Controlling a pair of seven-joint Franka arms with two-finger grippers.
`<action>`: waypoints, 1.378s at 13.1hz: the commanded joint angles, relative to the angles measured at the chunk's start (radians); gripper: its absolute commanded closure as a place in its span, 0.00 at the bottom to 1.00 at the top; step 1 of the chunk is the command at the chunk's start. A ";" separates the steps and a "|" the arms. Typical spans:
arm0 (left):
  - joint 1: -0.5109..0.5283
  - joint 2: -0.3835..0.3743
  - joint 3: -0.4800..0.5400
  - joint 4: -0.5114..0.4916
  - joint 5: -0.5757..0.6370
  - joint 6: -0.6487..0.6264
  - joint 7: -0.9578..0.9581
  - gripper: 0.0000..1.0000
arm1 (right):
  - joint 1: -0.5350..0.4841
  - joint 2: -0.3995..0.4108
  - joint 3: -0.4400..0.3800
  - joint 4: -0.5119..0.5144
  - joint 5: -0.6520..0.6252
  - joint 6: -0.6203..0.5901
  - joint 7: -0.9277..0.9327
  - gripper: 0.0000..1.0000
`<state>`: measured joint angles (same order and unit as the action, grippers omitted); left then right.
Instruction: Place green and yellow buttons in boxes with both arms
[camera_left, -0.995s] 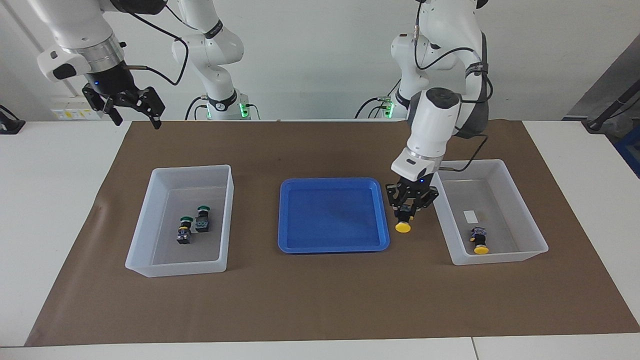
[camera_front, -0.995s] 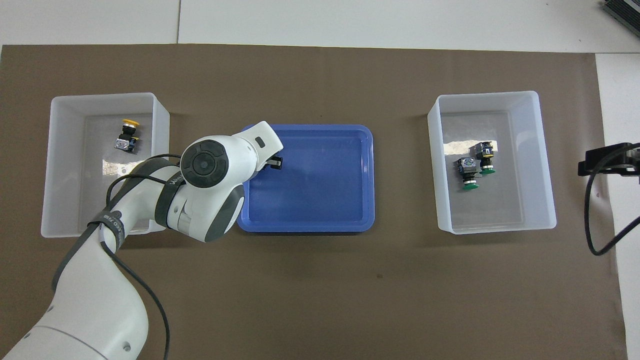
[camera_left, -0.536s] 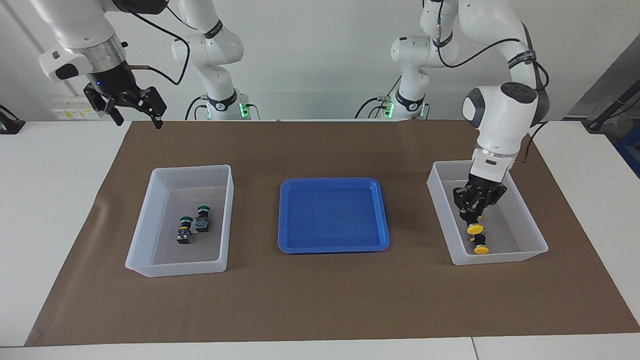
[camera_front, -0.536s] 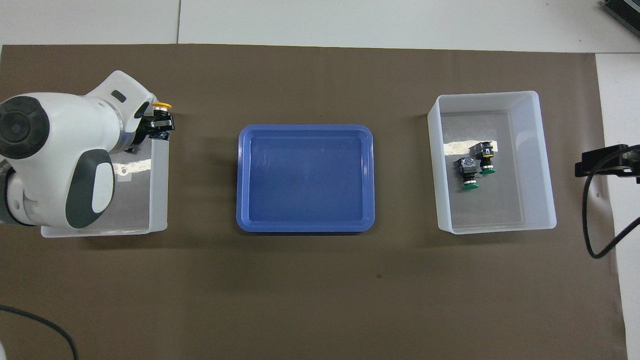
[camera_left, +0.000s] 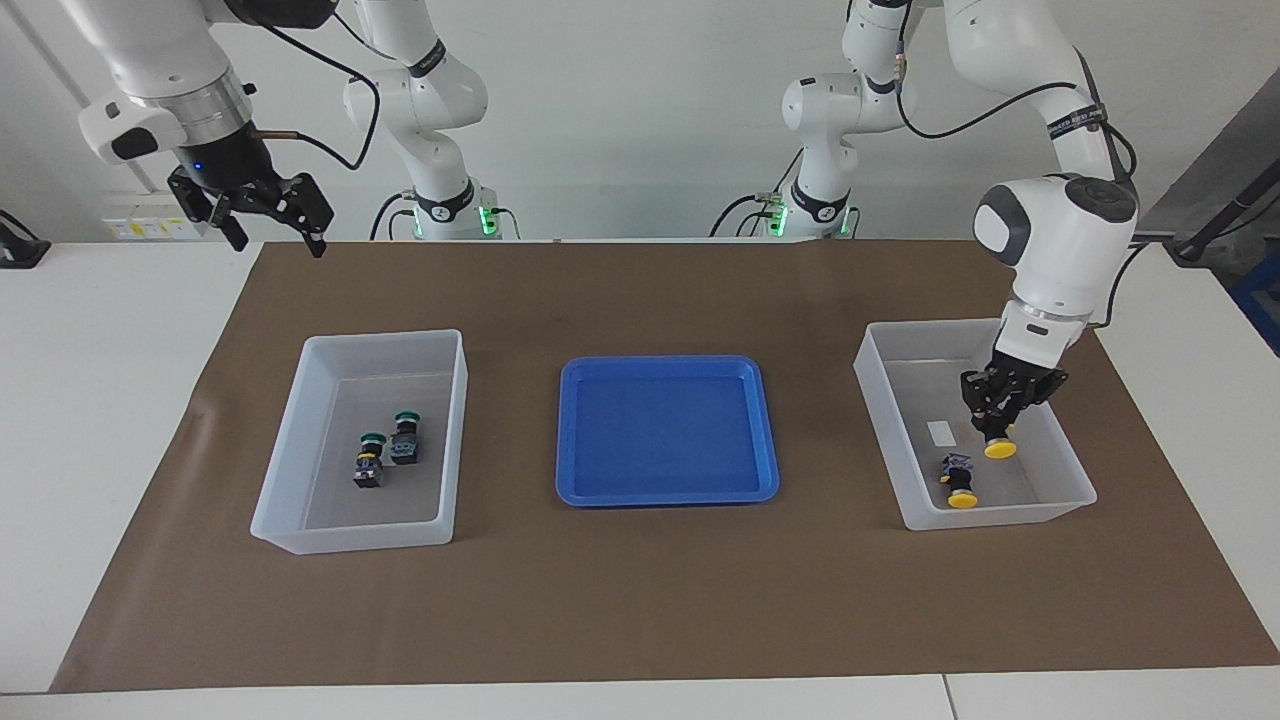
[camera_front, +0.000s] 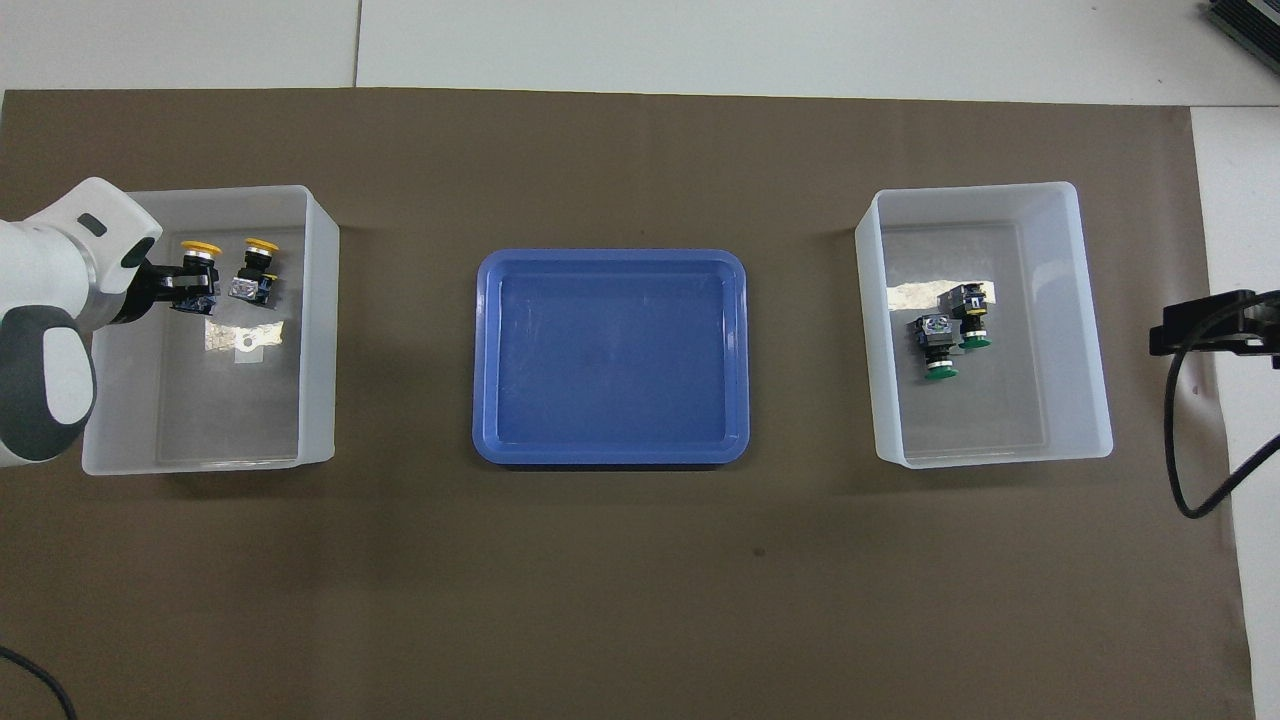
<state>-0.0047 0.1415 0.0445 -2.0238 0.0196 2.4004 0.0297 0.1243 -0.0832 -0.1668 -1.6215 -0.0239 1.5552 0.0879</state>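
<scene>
My left gripper (camera_left: 997, 425) is shut on a yellow button (camera_left: 1000, 449) and holds it inside the box (camera_left: 1000, 515) at the left arm's end of the table. It also shows in the overhead view (camera_front: 188, 286) with the held button (camera_front: 200, 250). A second yellow button (camera_left: 962, 490) (camera_front: 257, 272) lies on that box's floor beside it. Two green buttons (camera_left: 372, 462) (camera_left: 405, 437) lie in the other box (camera_left: 350, 535) at the right arm's end. My right gripper (camera_left: 275, 235) is open and empty, raised at the right arm's end of the mat, and waits.
A shallow blue tray (camera_left: 668, 362) (camera_front: 610, 258) sits between the two boxes with nothing in it. A brown mat (camera_left: 640, 600) covers the table. A white label sticker (camera_left: 941, 432) lies on the floor of the box with the yellow buttons.
My left gripper carried the yellow button from beside the blue tray over the box's wall and down inside the box. The right arm has barely moved.
</scene>
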 joint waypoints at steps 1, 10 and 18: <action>-0.017 0.022 -0.008 -0.027 0.010 0.045 0.018 1.00 | 0.005 -0.009 -0.007 -0.001 -0.021 -0.018 -0.023 0.00; -0.049 0.102 -0.011 -0.003 0.008 0.132 0.018 0.00 | 0.003 -0.018 -0.008 -0.017 -0.010 -0.018 -0.019 0.00; -0.037 -0.127 -0.008 -0.022 0.008 -0.136 0.059 0.00 | -0.009 -0.030 -0.007 -0.043 -0.002 -0.004 -0.019 0.00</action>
<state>-0.0451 0.1011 0.0337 -2.0129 0.0196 2.3370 0.0732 0.1209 -0.0846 -0.1710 -1.6313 -0.0239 1.5472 0.0878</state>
